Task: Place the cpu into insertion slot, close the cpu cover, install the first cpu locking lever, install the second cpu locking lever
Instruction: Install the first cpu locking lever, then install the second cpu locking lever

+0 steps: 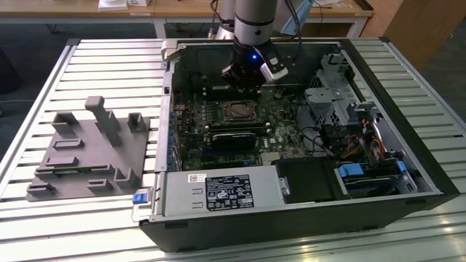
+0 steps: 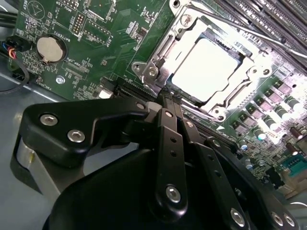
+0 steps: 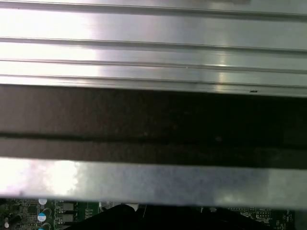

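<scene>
silvery cpu (image 2: 207, 68), green circuit board (image 2: 96, 52)

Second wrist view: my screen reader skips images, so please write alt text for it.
The cpu sits in the insertion slot with the silvery cpu cover closed around it on the green motherboard. The black pincer is shut, its tips at the socket's edge.
</scene>
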Robot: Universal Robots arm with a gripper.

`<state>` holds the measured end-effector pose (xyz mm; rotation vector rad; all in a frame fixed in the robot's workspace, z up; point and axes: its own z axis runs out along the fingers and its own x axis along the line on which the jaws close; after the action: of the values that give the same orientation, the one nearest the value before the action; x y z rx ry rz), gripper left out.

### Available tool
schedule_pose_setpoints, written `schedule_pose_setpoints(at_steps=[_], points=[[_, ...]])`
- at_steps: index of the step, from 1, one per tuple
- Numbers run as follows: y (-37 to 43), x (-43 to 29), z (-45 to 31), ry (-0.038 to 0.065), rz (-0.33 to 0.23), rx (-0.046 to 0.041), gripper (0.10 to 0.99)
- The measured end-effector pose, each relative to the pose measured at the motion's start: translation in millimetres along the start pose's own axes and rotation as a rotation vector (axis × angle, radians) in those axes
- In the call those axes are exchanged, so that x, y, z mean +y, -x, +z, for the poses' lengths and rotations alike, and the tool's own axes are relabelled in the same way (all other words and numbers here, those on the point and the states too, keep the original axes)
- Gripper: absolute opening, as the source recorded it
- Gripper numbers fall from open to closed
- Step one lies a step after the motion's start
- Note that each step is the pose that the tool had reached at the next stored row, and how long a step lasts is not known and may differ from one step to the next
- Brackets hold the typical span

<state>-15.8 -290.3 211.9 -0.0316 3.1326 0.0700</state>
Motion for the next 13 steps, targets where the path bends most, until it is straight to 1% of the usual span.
schedule_pose_setpoints(at_steps=[7,13], points=[[0.0,-2.2,-0.1,0.0,0.0,0.0,0.106],[-0.1,-6.5,-0.3,0.0,0.0,0.0,0.106]])
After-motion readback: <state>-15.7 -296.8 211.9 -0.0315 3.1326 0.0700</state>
